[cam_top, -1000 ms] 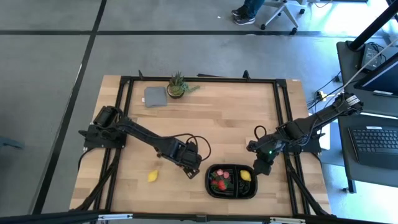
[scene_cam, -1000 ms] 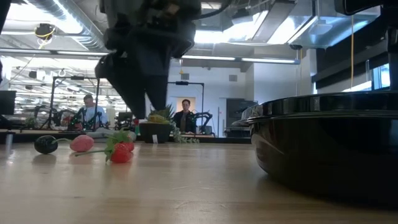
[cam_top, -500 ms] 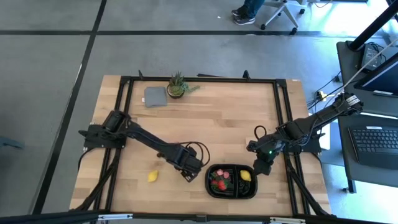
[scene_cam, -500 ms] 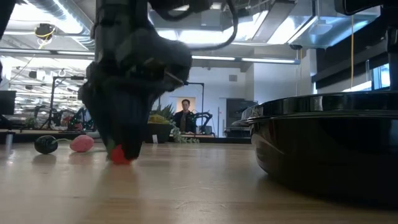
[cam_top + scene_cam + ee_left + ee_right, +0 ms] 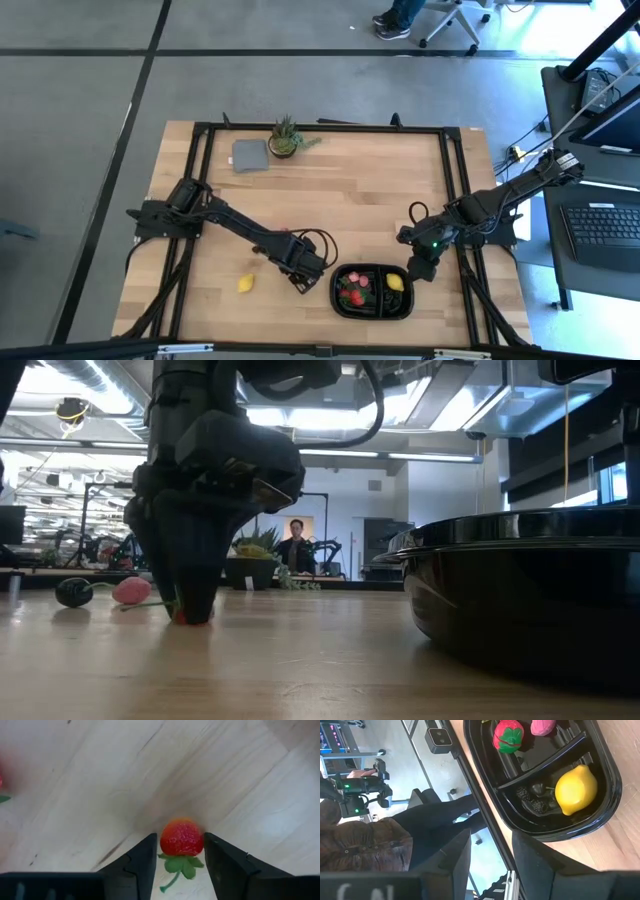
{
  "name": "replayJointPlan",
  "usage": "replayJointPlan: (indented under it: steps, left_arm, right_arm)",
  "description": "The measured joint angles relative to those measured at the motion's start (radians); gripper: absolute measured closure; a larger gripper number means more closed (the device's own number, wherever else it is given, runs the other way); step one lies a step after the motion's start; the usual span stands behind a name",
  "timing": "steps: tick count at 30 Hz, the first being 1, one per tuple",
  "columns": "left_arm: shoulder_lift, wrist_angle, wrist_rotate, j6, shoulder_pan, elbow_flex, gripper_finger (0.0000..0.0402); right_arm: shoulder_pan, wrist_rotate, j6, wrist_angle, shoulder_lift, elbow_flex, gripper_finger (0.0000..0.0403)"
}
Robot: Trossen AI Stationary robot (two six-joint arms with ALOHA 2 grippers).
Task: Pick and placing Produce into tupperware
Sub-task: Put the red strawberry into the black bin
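- Dropped right down onto the table since a second ago, that left gripper [image 5: 177, 865]; hovered just above the loose strawberry [image 5: 181, 837] back then, now straddles it with fingers [image 5: 142, 862] narrowing in on both sides.
- Can't tell yet whether the pads actually pinch the berry; looks like a slim gap on each side, so not calling it clamped.
- Sits just left of the black tupperware [image 5: 371, 291], over the table's near half.
- Already loaded in the tray: a lemon [image 5: 576, 790] with dark cherries [image 5: 535, 800] beside it in one compartment, plus two strawberries and two pink bits in another.
- Still out on the wood: a second lemon [image 5: 246, 283] further left, a dark cherry [image 5: 72, 592] and a pink piece [image 5: 130, 590] close to the left gripper.
- Parked off the tray's right end, right gripper [image 5: 417, 268], fingers apart and holding nothing.
- Roughly halfway by my guess; four pieces left to move.
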Motion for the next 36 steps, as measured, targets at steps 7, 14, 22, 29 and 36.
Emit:
replayJointPlan:
  steps: [7, 14, 22, 29, 36]
  left_arm:
    - [0.000, 0.000, -0.023, 0.002, 0.000, 0.000, 0.0280]
    - [0.000, 0.002, 0.002, 0.020, 0.000, 0.000, 0.0298]
    - [-0.005, 0.010, 0.101, 0.128, 0.001, 0.044, 0.0291]
    - [-0.005, 0.076, 0.303, 0.246, 0.033, 0.137, 0.0290]
    - [-0.006, 0.364, 0.300, 0.309, 0.070, 0.220, 0.0292]
  right_arm:
    - [0.000, 0.000, -0.003, 0.000, 0.000, 0.000, 0.0256]
    - [0.000, 0.000, -0.004, 0.000, 0.000, 0.000, 0.0256]
    - [0.000, -0.001, -0.004, 0.000, 0.000, 0.000, 0.0256]
    - [0.000, -0.002, -0.004, 0.000, 0.000, 0.000, 0.0256]
    - [0.000, -0.002, -0.003, 0.000, 0.000, 0.000, 0.0256]
